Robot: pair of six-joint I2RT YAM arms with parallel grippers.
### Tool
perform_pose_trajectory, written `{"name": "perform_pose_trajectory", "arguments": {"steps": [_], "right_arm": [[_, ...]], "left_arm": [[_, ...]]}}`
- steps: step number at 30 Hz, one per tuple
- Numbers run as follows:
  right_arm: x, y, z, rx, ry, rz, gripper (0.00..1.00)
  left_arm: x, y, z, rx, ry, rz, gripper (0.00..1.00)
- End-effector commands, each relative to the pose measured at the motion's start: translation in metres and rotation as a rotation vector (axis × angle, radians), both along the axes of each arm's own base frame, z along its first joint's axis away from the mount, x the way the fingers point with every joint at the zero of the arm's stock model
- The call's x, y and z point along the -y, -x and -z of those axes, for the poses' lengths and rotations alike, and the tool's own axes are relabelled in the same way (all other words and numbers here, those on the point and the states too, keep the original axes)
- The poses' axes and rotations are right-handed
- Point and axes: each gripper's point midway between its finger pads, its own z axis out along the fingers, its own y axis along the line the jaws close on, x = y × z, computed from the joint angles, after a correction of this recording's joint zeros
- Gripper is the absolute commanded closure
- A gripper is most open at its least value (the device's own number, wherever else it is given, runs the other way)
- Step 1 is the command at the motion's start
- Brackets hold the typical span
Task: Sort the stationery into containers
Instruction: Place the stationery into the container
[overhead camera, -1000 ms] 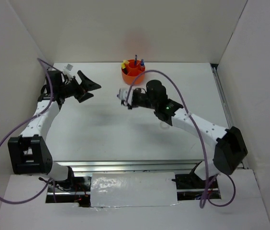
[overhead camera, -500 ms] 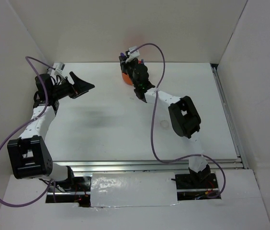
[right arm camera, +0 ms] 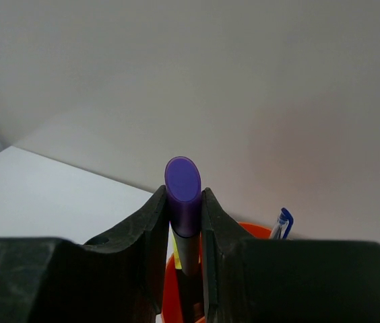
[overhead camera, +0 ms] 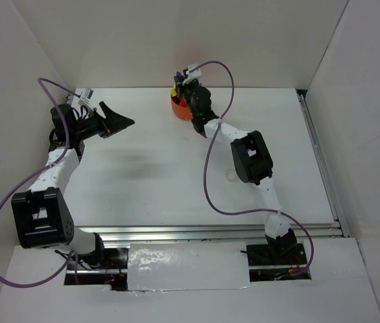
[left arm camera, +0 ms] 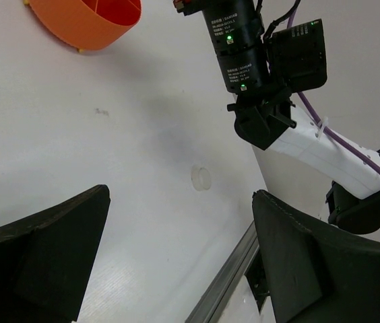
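My right gripper point(right arm camera: 184, 195) is shut on a purple highlighter point(right arm camera: 183, 185), held upright with its lower end inside the orange organiser point(right arm camera: 260, 231). A blue pen point(right arm camera: 281, 223) and a yellow highlighter point(right arm camera: 177, 260) stand in that organiser. From above, the right gripper point(overhead camera: 188, 99) hangs over the organiser point(overhead camera: 178, 110) at the back of the table. My left gripper point(overhead camera: 117, 120) is open and holds nothing, raised over the table's left side. A clear tape ring point(left arm camera: 201, 177) lies flat on the table between the arms.
The right arm point(overhead camera: 249, 156) stretches across the middle of the table toward the back wall. White walls close in the table at the back and on both sides. A metal rail point(left arm camera: 225, 286) runs along the near edge.
The right arm has swung from mid-table to the back, carrying the purple highlighter to the organiser. The left arm has drawn back slightly to the left and stays open.
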Motion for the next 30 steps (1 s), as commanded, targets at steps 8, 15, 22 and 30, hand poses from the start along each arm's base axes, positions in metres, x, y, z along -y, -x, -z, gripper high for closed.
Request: {"name": "perform_pose_trajectory", "arguments": {"steps": [8,15,22,30], "right_arm": [[-0.008,0.003,-0.013,0.077,0.01,-0.048,1.0],[-0.01,-0.002,0.003,0.056,0.043,-0.033,0.98],[-0.009,-0.004,0.02,0.047,0.076,-0.027,0.94],[-0.012,-0.005,0.031,0.038,0.084,-0.034,0.92]], "left_arm": [[-0.002,-0.003,0.015,-0.025,0.014,0.033,0.01],[-0.006,-0.007,0.023,-0.059,0.034,0.027,0.01],[-0.007,-0.006,0.032,-0.084,0.034,0.025,0.01],[-0.008,-0.008,0.041,-0.114,0.034,0.026,0.01]]}}
